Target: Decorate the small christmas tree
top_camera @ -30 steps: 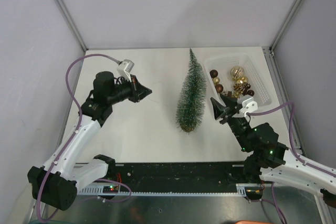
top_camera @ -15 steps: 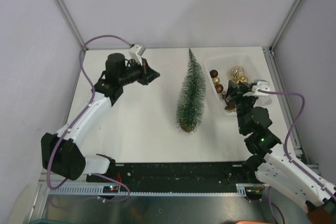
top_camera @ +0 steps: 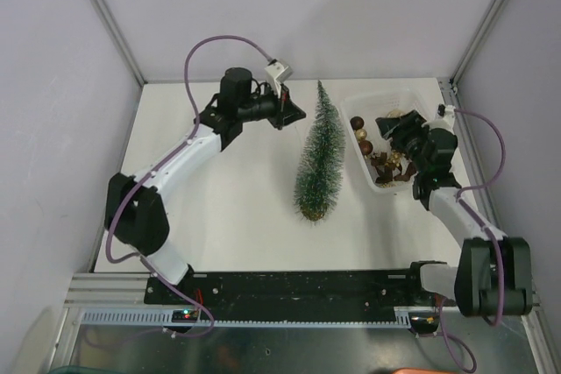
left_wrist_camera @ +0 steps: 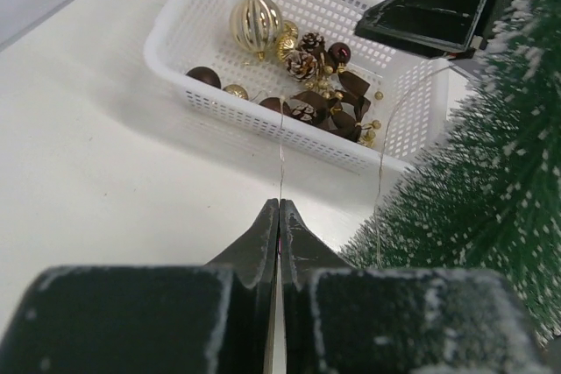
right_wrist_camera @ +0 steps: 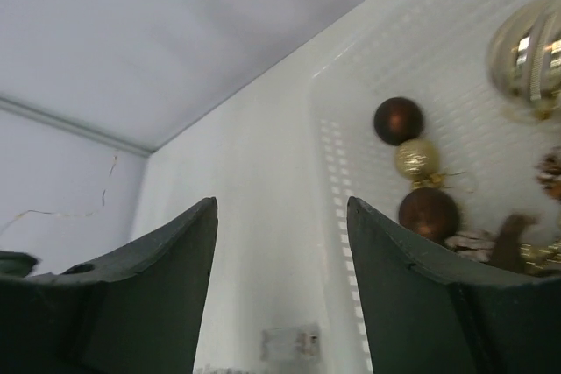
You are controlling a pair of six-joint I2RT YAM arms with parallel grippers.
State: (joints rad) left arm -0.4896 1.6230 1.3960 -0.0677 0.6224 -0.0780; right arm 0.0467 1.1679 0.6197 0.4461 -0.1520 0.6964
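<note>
We see a lab test cell: plain walls point(top_camera: 307, 15), aluminium posts point(top_camera: 105, 19) (far left and right), white table point(top_camera: 237, 208).

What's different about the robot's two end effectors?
The left end effector is pinched shut on a thin wire. The right end effector is open, with nothing between its fingers. The left one is beside the top of the small christmas tree, while the right one is over the white basket of baubles. Both have dark, pointed fingers.
</note>
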